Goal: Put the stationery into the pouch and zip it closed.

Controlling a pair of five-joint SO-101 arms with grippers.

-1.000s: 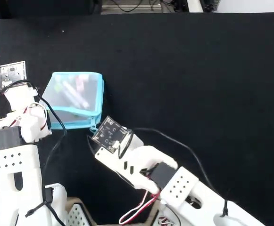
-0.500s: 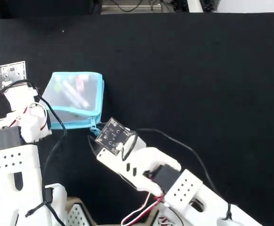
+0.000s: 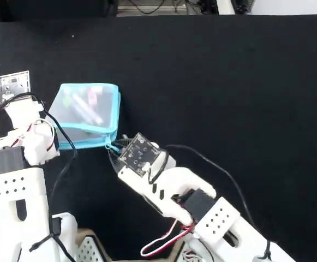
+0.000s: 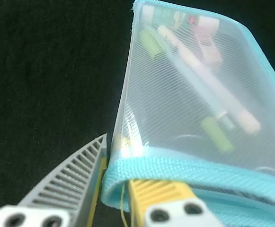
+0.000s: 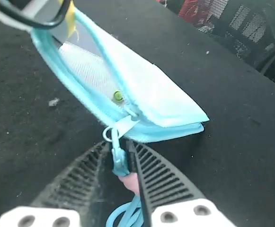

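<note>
As right tool (image 5: 121, 145) pinches zip-pull (image 5: 119, 161), pouch (image 5: 146, 97) adjoining

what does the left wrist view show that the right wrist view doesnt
Left wrist view, not the right: the pens and a pink item lying behind the mesh side of the pouch, and, up close, the left gripper clamped on its hem. Right wrist view, not the left: the zipper pull pinched in the right gripper, with the slider at the pouch's corner. Both: the light blue pouch on the black table.
</note>
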